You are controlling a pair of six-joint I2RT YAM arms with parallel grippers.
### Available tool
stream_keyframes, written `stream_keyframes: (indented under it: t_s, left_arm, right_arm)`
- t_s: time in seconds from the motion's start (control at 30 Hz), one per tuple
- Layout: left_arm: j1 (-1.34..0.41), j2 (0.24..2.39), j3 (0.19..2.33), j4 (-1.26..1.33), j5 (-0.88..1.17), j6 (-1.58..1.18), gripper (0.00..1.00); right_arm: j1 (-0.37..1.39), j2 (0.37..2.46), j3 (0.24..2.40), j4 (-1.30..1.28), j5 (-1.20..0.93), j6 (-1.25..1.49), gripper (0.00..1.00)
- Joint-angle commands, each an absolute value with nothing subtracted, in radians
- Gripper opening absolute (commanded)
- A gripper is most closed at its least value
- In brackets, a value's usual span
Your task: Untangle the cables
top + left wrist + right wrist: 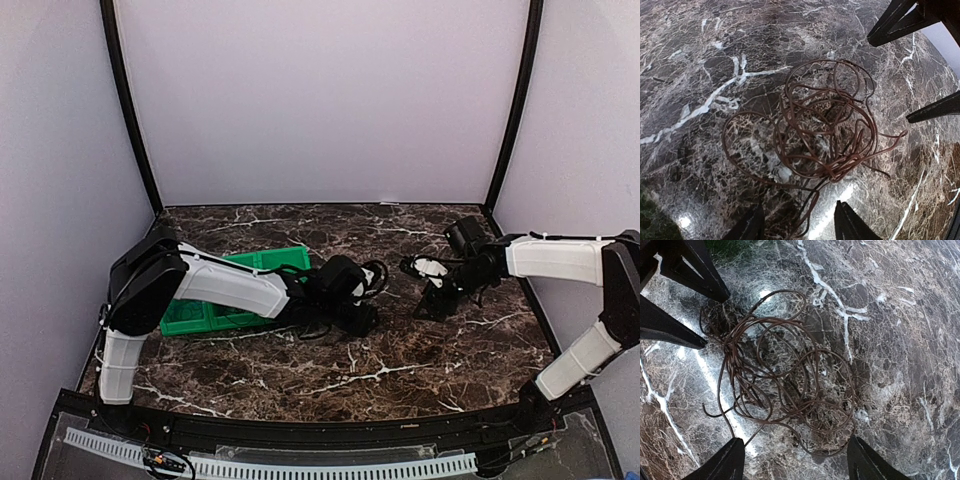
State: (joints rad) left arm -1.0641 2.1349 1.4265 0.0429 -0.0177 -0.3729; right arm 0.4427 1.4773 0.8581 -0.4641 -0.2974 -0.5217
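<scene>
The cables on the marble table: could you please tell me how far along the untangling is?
Done: nothing visibly; the cables lie in one tangled bunch of loops on the table. In hand: left gripper and right gripper hover open over the bunch, neither holding a strand. Remaining: gripping and pulling the cords apart.

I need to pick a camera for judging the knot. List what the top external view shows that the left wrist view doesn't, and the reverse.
Only top external: the left arm and right arm whole, the green bin partly hidden by the left arm, and the enclosure walls.
Only left wrist: the cable tangle strand by strand, a loose bunch of thin loops lying on the table.
Both: the marble table, and the left gripper and right gripper facing each other, jaws open.
</scene>
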Motion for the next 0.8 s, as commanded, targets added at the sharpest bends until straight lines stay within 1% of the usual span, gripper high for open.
stream_keyframes:
  t_s: [0.0, 0.03, 0.07, 0.1, 0.13, 0.23, 0.33, 0.43, 0.53, 0.6, 0.67, 0.77]
  left_arm:
    - [-1.062, 2.142, 1.475, 0.051, -0.002, -0.416, 0.41]
    - [-1.061, 2.148, 1.475, 0.054, -0.002, -0.422, 0.38]
    - [-1.06, 2.151, 1.474, 0.055, -0.002, -0.426, 0.32]
    - [-1.059, 2.152, 1.474, 0.053, -0.002, -0.432, 0.28]
    - [-1.059, 2.153, 1.475, 0.051, -0.002, -0.436, 0.22]
    - [-1.057, 2.153, 1.481, 0.025, -0.005, -0.44, 0.13]
    - [-1.056, 2.152, 1.492, 0.007, -0.002, -0.438, 0.08]
    - [-1.057, 2.149, 1.493, -0.04, -0.005, -0.44, 0.0]
    - [-1.057, 2.133, 1.483, -0.055, -0.013, -0.452, 0.0]
    - [-1.057, 2.113, 1.467, -0.051, -0.018, -0.46, 0.0]
    - [-1.057, 2.091, 1.447, -0.035, -0.026, -0.47, 0.0]
    - [-1.057, 2.057, 1.408, -0.012, -0.036, -0.489, 0.0]
  right_arm:
    - [0.443, 1.457, 0.845, -0.441, -0.322, -0.516, 0.72]
    - [0.442, 1.459, 0.847, -0.443, -0.323, -0.516, 0.72]
    - [0.442, 1.462, 0.848, -0.443, -0.322, -0.518, 0.72]
    - [0.442, 1.464, 0.848, -0.445, -0.323, -0.517, 0.72]
    - [0.443, 1.465, 0.848, -0.446, -0.322, -0.517, 0.72]
    - [0.443, 1.459, 0.848, -0.444, -0.324, -0.519, 0.72]
    - [0.444, 1.451, 0.851, -0.443, -0.324, -0.529, 0.72]
    - [0.449, 1.445, 0.872, -0.452, -0.346, -0.539, 0.72]
    - [0.469, 1.442, 0.904, -0.456, -0.383, -0.553, 0.72]
    - [0.502, 1.454, 0.921, -0.449, -0.378, -0.56, 0.75]
    - [0.535, 1.489, 0.95, -0.453, -0.382, -0.575, 0.78]
    - [0.56, 1.578, 0.997, -0.434, -0.387, -0.561, 0.8]
